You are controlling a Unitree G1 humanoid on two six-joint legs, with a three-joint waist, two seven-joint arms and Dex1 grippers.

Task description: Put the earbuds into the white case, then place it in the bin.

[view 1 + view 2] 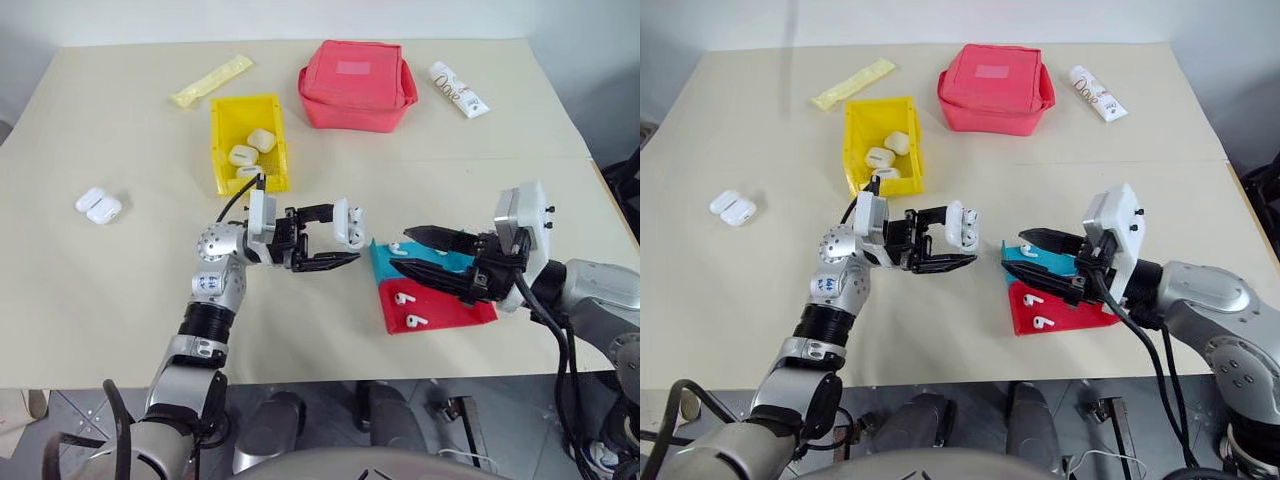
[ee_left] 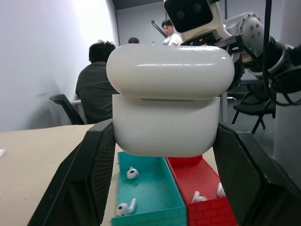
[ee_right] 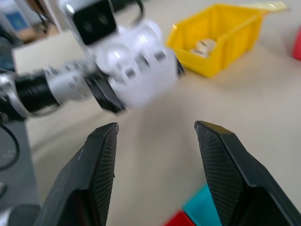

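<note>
the table (image 1: 100, 300) is a broad, matt cream sheet. at about 12 o'clock on it sits a soft red fabric pouch (image 1: 357, 85), boxy with rounded seams and a paler patch on top. at 11 o'clock the bin (image 1: 249, 142) stands, bright yellow hard plastic with upright walls, holding three glossy white pebble cases (image 1: 243, 155). just in front of centre, toward 4 o'clock, lie two shallow trays side by side and touching: a teal tray (image 1: 385, 262) and a red tray (image 1: 440, 312), both with a moulded brick pattern on the end wall in the left wrist view. the earbuds (image 1: 404, 298), tiny shiny white pieces with short stems, lie in these trays, two in each.

at 1 o'clock lies a white tube (image 1: 459, 89) with dark printed writing too small to read. at 11 o'clock, beyond the bin, is a flat pale-yellow wrapper (image 1: 211, 80). at 9 o'clock two more white cases (image 1: 98, 205) sit touching.

the left gripper (image 1: 335, 238) clamps the white case (image 1: 349, 222) between its ribbed black fingers (image 2: 89, 174), above the table near centre, lid open. the right gripper (image 1: 410, 251) hovers over the trays with its jaws spread and nothing between them.
</note>
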